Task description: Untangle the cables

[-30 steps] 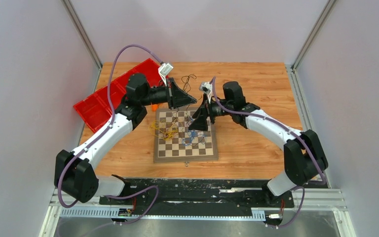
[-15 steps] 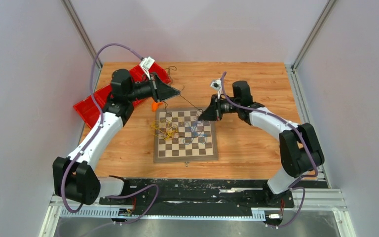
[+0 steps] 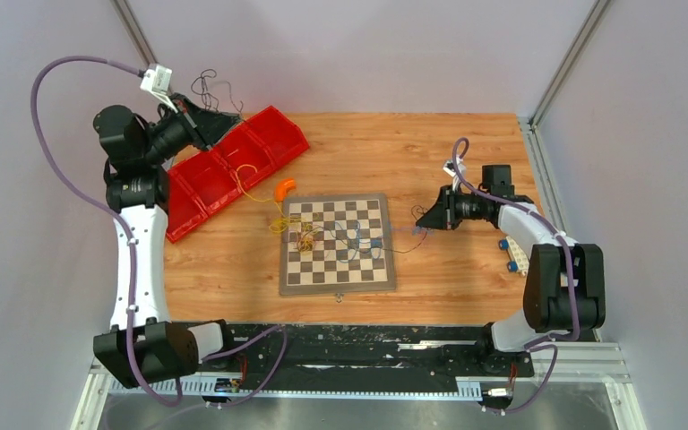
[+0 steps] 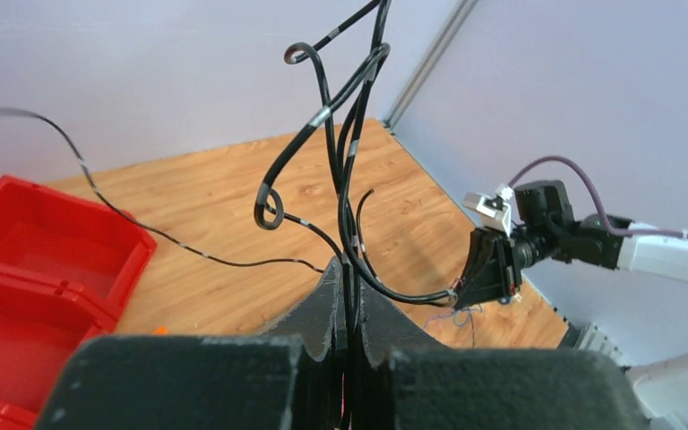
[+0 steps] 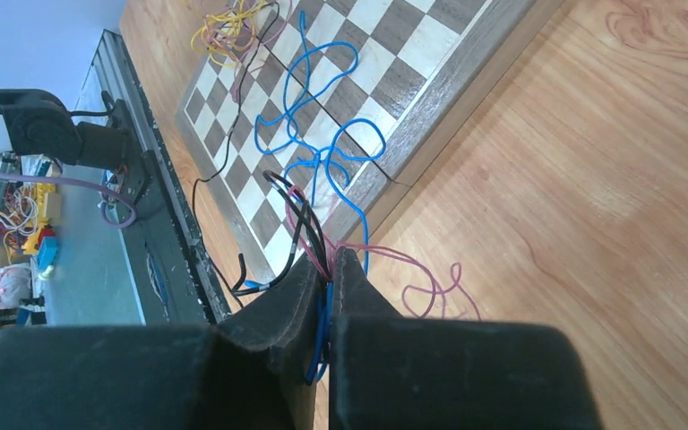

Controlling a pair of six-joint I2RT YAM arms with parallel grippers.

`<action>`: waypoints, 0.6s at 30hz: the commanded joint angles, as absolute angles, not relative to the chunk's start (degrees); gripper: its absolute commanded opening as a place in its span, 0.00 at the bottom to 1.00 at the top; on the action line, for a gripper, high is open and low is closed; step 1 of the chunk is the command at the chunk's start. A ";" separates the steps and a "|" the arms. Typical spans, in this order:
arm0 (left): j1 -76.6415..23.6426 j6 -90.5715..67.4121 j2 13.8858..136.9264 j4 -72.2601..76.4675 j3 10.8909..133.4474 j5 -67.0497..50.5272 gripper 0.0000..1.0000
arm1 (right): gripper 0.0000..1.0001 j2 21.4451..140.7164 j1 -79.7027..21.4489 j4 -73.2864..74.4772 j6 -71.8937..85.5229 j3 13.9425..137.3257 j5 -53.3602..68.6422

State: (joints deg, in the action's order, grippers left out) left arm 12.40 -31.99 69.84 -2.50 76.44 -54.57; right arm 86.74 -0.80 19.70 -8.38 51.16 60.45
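Observation:
My left gripper (image 3: pixel 222 121) is raised above the red bins at the back left. It is shut on a bundle of thin black cables (image 4: pixel 340 161) that curl up out of its tips (image 4: pixel 348 269). My right gripper (image 3: pixel 424 218) sits low, just right of the chessboard (image 3: pixel 336 278), shut on blue (image 5: pixel 322 116), pink (image 5: pixel 421 278) and black (image 5: pixel 291 215) cables. These trail back onto the board. A yellow tangle (image 3: pixel 302 235) lies on the board's left side, and one yellow wire (image 3: pixel 249 182) runs up toward the bins.
Red bins (image 3: pixel 260 143) stand at the back left under the left gripper. A small orange piece (image 3: pixel 283 189) lies by the board's far left corner. A white and blue item (image 3: pixel 512 254) lies beside the right arm. Walls close in on three sides.
The left arm swung back, left and up with the black cables, from beside the board to above the bins. The right gripper shut on cables and drew right, off the chessboard.

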 commanded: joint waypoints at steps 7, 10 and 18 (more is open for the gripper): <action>7.33 -19.46 68.28 -10.28 65.85 -57.34 0.03 | 0.03 84.46 -4.10 24.12 -6.33 64.71 69.55; 3.13 -5.67 69.69 -21.21 68.75 -53.03 0.55 | 0.03 83.77 -7.06 23.67 -3.61 69.10 70.64; -12.99 -1.32 64.41 -13.52 63.48 -53.28 0.97 | 0.03 84.60 -18.10 23.30 -0.53 77.79 72.70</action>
State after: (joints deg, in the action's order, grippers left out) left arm -6.07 -4.71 68.64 -21.10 65.63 -51.72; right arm 85.45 -13.72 24.56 -2.61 73.80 68.93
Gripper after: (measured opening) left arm 0.975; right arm 0.047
